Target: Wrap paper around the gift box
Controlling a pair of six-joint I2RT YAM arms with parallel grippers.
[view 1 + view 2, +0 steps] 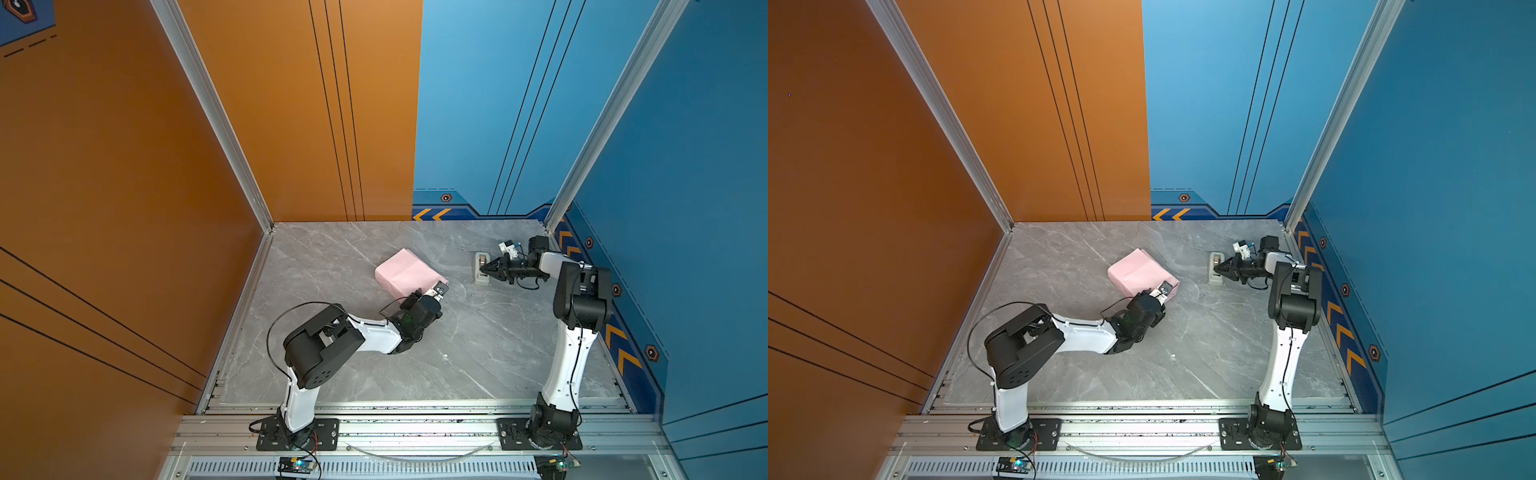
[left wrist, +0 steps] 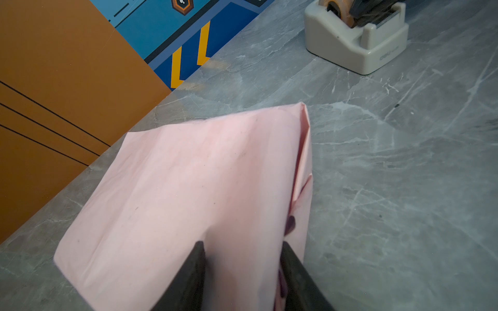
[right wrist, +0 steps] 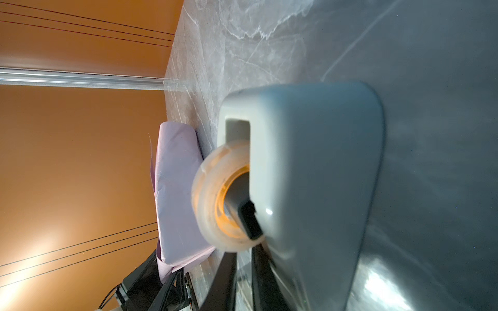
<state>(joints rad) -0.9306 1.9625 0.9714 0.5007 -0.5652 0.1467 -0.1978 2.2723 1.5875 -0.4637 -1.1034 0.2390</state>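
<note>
Pale pink paper (image 1: 409, 270), folded into a box-shaped bundle, lies mid-bench on the grey marble bench (image 1: 478, 353), toward the back wall. The left gripper (image 2: 242, 246) is at the bundle's near corner, jaws partway apart, pinching a ridge of paper. The right gripper (image 1: 485, 270) points into the beige tape dispenser (image 2: 358, 51), jaws nearly together; any hold is unclear.

Grey marble table (image 1: 457, 353) with pink paper bundle (image 1: 405, 270) and beige tape dispenser (image 1: 481, 280) nearby.
</note>
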